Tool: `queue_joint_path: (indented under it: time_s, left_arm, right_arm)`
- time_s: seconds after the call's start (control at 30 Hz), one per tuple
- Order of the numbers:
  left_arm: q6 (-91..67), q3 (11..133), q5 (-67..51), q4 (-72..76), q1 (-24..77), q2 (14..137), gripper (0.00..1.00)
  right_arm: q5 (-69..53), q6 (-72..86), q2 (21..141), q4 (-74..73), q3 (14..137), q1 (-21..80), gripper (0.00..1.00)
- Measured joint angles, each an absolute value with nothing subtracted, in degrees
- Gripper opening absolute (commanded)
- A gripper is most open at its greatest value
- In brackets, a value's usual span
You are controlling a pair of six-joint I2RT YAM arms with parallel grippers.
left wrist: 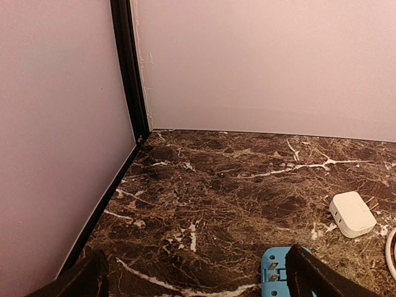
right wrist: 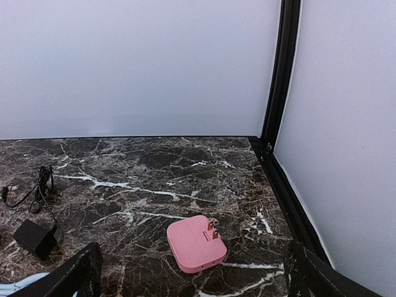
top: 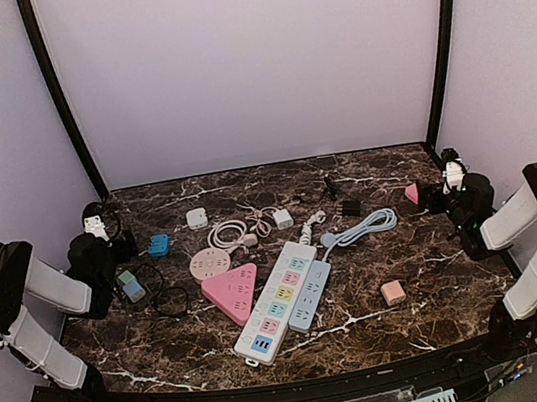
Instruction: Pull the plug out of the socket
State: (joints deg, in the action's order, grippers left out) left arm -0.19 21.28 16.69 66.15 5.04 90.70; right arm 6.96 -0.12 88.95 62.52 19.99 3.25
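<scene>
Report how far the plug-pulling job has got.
Nothing looks done yet. Nothing is in hand: the left gripper and right gripper stand open and empty out at the sides, away from the white power strip with coloured sockets. Left: the whole reach, grip and pull; which plug is seated, I cannot tell.
</scene>
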Motion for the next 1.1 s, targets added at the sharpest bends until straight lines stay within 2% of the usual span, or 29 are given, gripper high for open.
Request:
queue_joint_path:
  time_s: [1.1]
  left_arm:
    - [-0.19, 21.28, 13.91, 67.70, 4.34, 90.85, 0.99]
  right_arm:
    - [3.36, -0.16, 88.90, 64.29, 20.99, 1.72, 0.99]
